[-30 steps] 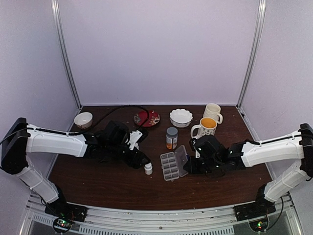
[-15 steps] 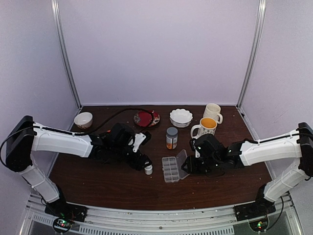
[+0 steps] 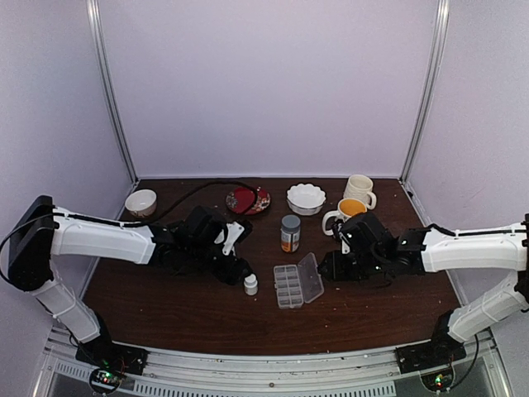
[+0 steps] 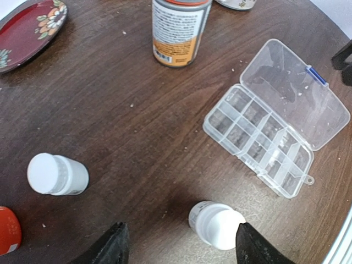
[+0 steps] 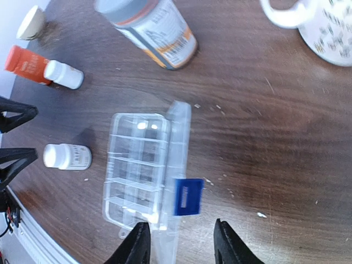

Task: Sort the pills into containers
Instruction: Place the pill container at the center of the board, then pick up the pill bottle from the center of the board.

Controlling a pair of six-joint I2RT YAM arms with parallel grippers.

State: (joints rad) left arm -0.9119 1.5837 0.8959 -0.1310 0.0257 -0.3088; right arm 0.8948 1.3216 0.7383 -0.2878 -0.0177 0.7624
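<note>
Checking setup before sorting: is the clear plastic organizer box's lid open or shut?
Open. The clear rectangular plastic organizer box has its hinged lid swung back, leaving the compartments uncovered.

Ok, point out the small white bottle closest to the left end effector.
The white bottle beside the organizer box, right at the left end effector; the other bottle stands off to the side.

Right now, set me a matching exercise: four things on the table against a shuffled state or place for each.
1 organizer box
2 orange pill bottle
3 red plate
4 scalloped bowl

A upright, grey cap on
B white, right of the red plate
C clear lid swung open
D flower pattern

Pairs: 1-C, 2-A, 3-D, 4-B
</note>
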